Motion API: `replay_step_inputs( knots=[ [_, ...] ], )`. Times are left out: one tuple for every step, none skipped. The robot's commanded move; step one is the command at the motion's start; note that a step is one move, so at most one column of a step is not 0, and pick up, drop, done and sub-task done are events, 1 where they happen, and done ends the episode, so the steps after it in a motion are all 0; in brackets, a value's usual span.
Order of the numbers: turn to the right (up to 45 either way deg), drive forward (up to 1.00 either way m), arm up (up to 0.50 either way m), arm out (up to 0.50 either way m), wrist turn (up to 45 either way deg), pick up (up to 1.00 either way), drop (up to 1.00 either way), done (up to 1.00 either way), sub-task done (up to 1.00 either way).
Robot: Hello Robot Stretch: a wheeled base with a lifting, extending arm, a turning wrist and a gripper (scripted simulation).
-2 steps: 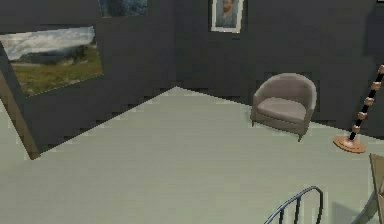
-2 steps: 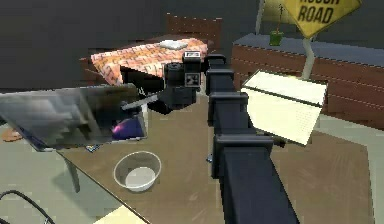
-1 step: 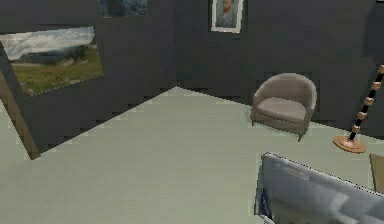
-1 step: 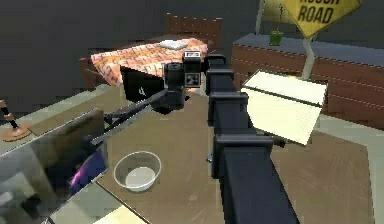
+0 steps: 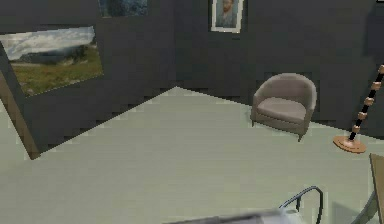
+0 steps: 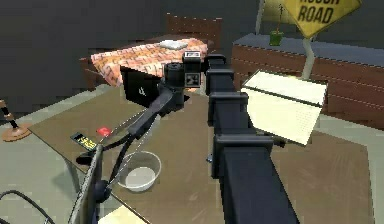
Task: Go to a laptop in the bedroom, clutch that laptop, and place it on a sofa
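Observation:
A black laptop (image 6: 139, 88) stands with its lid up on a brown desk (image 6: 60, 125) in the arm side view. My arm (image 6: 232, 130) reaches up the picture over the desk. The gripper (image 6: 168, 94) reaches toward the front left from its far end, just right of the laptop. With the laptop resting on the desk next to it, I cannot tell whether the gripper holds anything. A beige armchair (image 5: 285, 101) stands by the dark wall in the forward view's right half.
Behind the desk is a bed with an orange patterned blanket (image 6: 135, 60). On the desk are a white bowl (image 6: 140, 179) and a small red thing (image 6: 103, 131). A dresser (image 6: 335, 78) stands under a yellow road sign (image 6: 312, 14). A striped floor lamp (image 5: 361, 115) stands beside the armchair.

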Motion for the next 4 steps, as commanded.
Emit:
replay_step_inputs(
  knots=[
    [0.0, 0.00, 0.00, -0.28, 0.0, 0.00, 0.00, 0.00, 0.00],
    [-45.0, 0.00, 0.00, 0.00, 0.0, 0.00, 0.00, 0.00, 0.00],
    [-9.0, 0.00, 0.00, 0.00, 0.0, 0.00, 0.00, 0.00, 0.00],
    [0.0, 1.00, 0.00, 0.00, 0.0, 0.00, 0.00, 0.00, 0.00]
  ],
)
